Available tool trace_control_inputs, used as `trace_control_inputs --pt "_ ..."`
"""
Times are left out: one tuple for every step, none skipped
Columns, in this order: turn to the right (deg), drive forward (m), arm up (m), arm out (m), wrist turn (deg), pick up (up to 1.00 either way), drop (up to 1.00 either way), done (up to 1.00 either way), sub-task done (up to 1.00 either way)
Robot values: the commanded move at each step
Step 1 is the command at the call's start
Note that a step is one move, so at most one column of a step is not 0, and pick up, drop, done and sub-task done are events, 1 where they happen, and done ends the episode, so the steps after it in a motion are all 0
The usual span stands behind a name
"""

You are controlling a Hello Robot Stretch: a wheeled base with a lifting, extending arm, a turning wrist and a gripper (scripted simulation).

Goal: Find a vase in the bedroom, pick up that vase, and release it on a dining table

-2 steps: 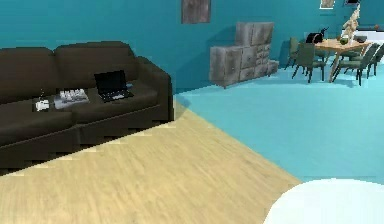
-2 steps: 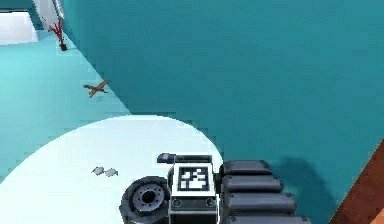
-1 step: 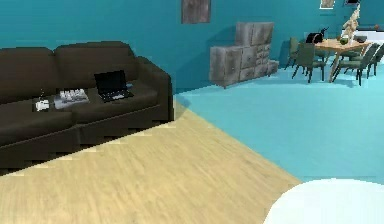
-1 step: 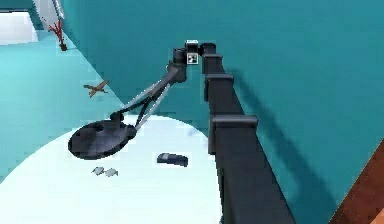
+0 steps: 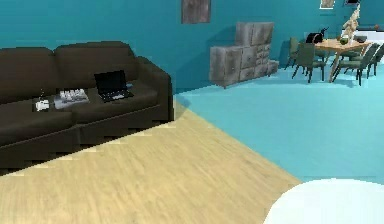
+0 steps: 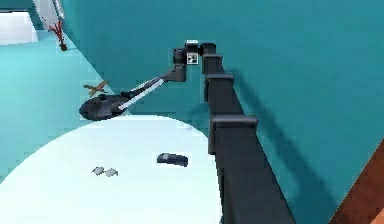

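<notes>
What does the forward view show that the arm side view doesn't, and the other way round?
Forward view: a dark sofa with a laptop on it, a grey block cabinet, a dining table with chairs at far right. Arm side view: the arm, the gripper with a dark rounded thing at its far end (cannot tell whether held), small items on a white round tabletop. Both: teal walls, and likely that same tabletop, at the forward view's bottom right.
</notes>
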Motion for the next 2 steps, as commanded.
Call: trace_control_inputs --pt "0.0 0.00 -0.08 0.00 0.0 0.00 0.00 0.00 0.00" --pt "0.0 0.00 -0.32 0.00 0.0 0.00 0.00 0.00 0.00"
